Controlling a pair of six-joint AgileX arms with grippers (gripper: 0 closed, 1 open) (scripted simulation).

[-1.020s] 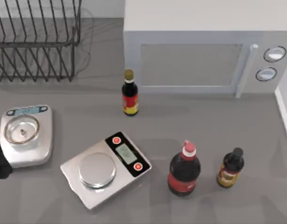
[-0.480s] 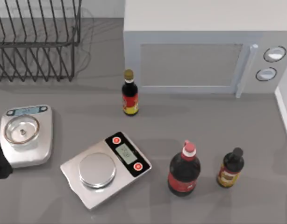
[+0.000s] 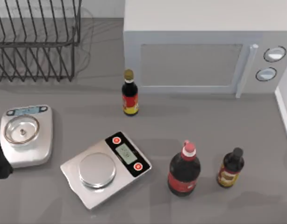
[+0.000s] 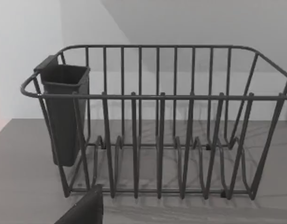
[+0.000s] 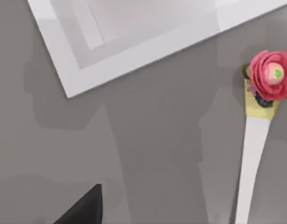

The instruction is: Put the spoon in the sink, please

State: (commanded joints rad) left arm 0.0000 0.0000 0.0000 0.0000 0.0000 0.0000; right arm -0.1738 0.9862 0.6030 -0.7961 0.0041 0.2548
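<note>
While the microwave (image 3: 206, 51) and dish rack (image 3: 36, 39) take up the back of the grey surface (image 3: 204, 121), the spoon (image 5: 255, 154), white-handled with a red flower at one end, lies flat on that surface under the right arm's wrist camera, beside a white-rimmed sink corner (image 5: 134, 51). Its long axis runs toward the flower. The right arm looks the nearer one. Whether either arm's fingers are apart or together, I cannot tell.
</note>
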